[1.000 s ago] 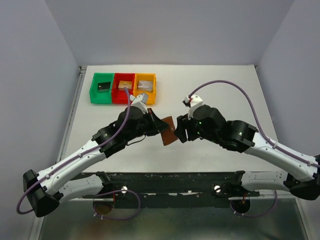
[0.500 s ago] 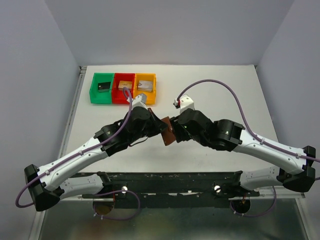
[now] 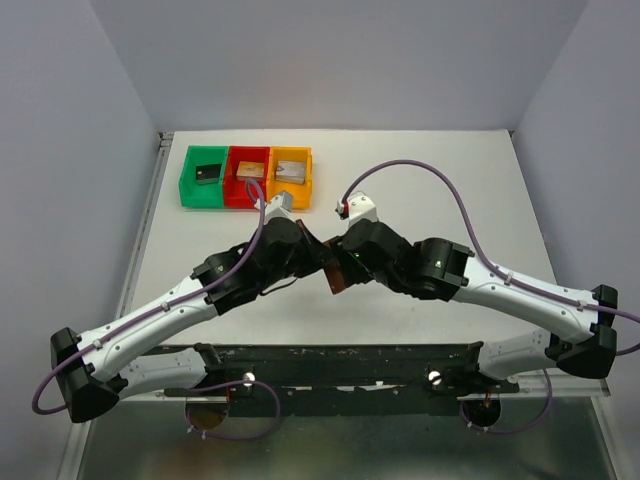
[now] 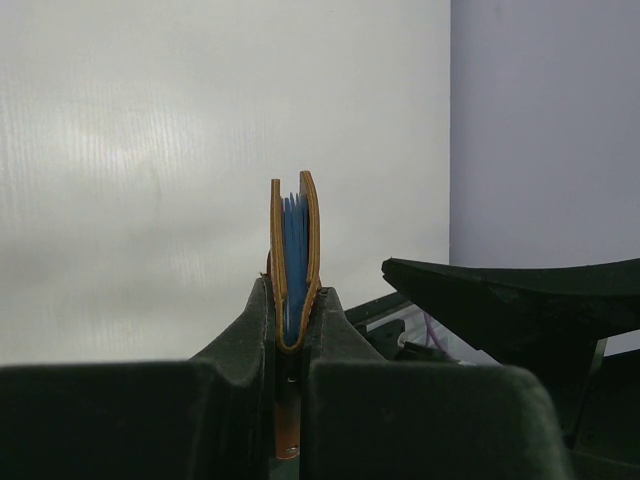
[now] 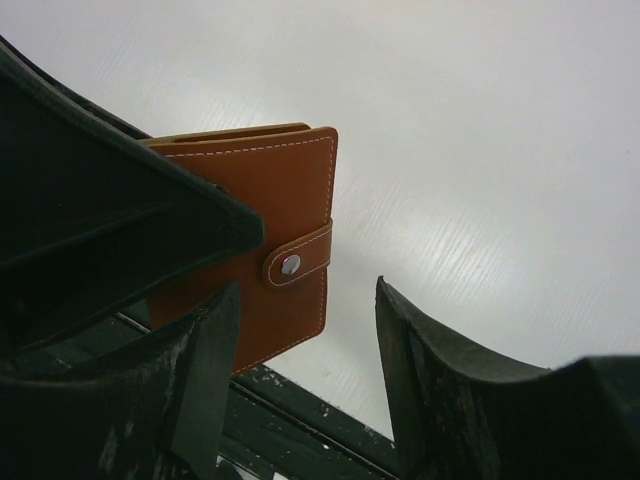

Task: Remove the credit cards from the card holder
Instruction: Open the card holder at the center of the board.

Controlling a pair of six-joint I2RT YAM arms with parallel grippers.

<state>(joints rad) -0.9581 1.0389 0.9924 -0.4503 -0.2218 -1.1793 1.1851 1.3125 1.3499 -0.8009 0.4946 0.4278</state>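
L gripper [image 4: 290,310] clamped on closed card holder [image 5: 275,195]; R gripper [image 5: 305,330] spread open, just beside it

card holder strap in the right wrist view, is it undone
No, the card holder is folded shut, with its tab strap wrapped over the edge and snapped down.

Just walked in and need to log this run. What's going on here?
The left gripper is clamped on the brown card holder, holding it on edge. The right gripper hangs open right beside it, its fingers close to the snap strap. The strap is fastened and the holder is closed, so no credit cards have come out yet.
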